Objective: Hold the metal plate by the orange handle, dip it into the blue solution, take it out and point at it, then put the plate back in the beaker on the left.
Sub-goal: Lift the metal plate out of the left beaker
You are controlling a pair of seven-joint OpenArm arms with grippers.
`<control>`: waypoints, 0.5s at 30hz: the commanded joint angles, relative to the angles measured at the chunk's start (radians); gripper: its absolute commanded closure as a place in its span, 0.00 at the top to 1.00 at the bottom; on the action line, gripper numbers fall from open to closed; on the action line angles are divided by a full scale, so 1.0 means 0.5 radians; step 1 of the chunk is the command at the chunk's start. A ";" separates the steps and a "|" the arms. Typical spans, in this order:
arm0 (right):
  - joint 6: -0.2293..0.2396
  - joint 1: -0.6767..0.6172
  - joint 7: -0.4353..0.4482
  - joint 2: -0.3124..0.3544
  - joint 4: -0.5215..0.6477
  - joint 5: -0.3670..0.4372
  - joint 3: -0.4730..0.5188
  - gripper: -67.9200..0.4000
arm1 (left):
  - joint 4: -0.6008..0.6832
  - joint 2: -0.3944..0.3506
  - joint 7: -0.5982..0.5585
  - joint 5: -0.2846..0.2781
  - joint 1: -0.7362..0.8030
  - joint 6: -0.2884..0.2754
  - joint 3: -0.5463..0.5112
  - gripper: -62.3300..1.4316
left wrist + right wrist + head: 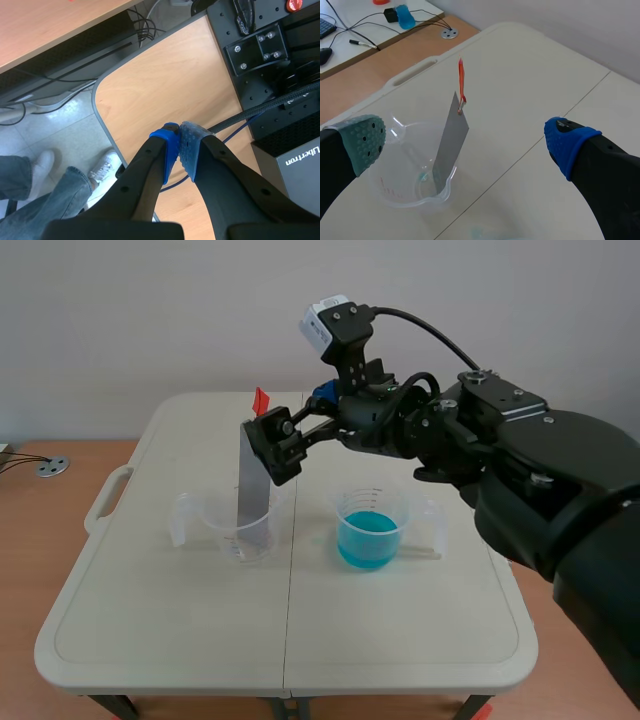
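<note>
Scene view: the metal plate (254,480) is stood tilted in the clear left beaker (235,528), just left of the table (180,640) centre seam. The blue solution (368,540) is held in the second beaker (375,525), just right of the seam. The right gripper (280,445) is moving beside the plate's top, under the orange handle (260,400).

Left wrist view: the left gripper (180,145) is closed on nothing, pads pressed together. No task item is seen.

Right wrist view: the right gripper (466,139) is spread wide, nothing held, with the plate ahead between the fingers.

The plate is judged thin, light, stiff and slick. The handle is a small, likely flexible tab, so it should be pinched squarely. The beaker is likely easily tipped.
</note>
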 commanded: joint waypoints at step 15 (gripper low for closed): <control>0.003 0.327 0.048 -0.243 -0.384 -0.059 -0.102 0.98 | 0.031 0.009 -0.021 -0.013 0.021 -0.006 0.006 0.07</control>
